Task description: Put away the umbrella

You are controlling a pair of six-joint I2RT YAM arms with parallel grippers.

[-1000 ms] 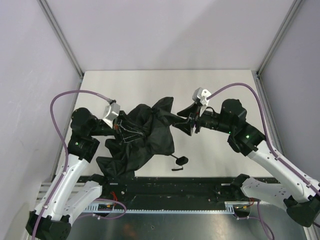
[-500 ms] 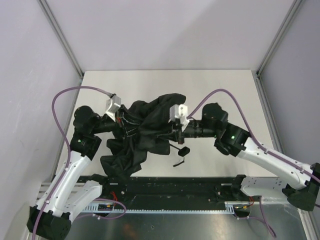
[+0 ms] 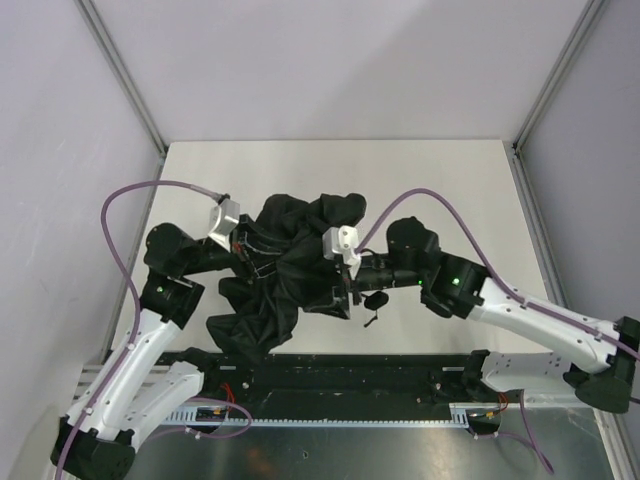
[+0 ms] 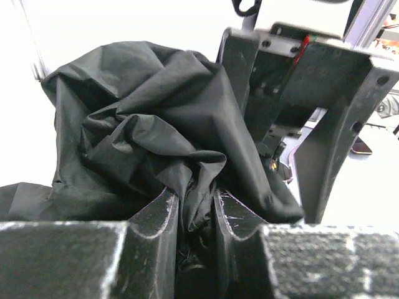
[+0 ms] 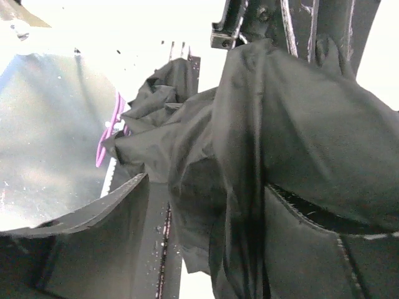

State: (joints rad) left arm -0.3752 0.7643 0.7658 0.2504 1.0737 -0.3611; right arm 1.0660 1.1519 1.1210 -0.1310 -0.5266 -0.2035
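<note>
The umbrella (image 3: 290,270) hangs from my left gripper as a crumpled bundle of black fabric above the middle of the white table (image 3: 450,180). Its small knob handle (image 3: 377,299) and strap (image 3: 369,320) poke out at the bundle's right, under my right arm. My left gripper (image 3: 243,250) is at the bundle's left side, shut on a fold of the fabric (image 4: 196,208). My right gripper (image 3: 343,285) presses into the bundle's right side. Its jaws stand wide apart (image 5: 206,205), with fabric (image 5: 280,124) hanging between them and draped over one finger. The shaft is hidden.
A black rail (image 3: 340,370) runs along the table's near edge, with a metal tray below it. Grey walls and metal posts (image 3: 125,80) close in the back and sides. Purple cables (image 3: 125,200) loop above both arms.
My right gripper has moved left from the canopy's outstretched right edge into the bundle, bunching the fabric together. The handle has moved right and a little farther back. My left gripper has stayed clamped.
</note>
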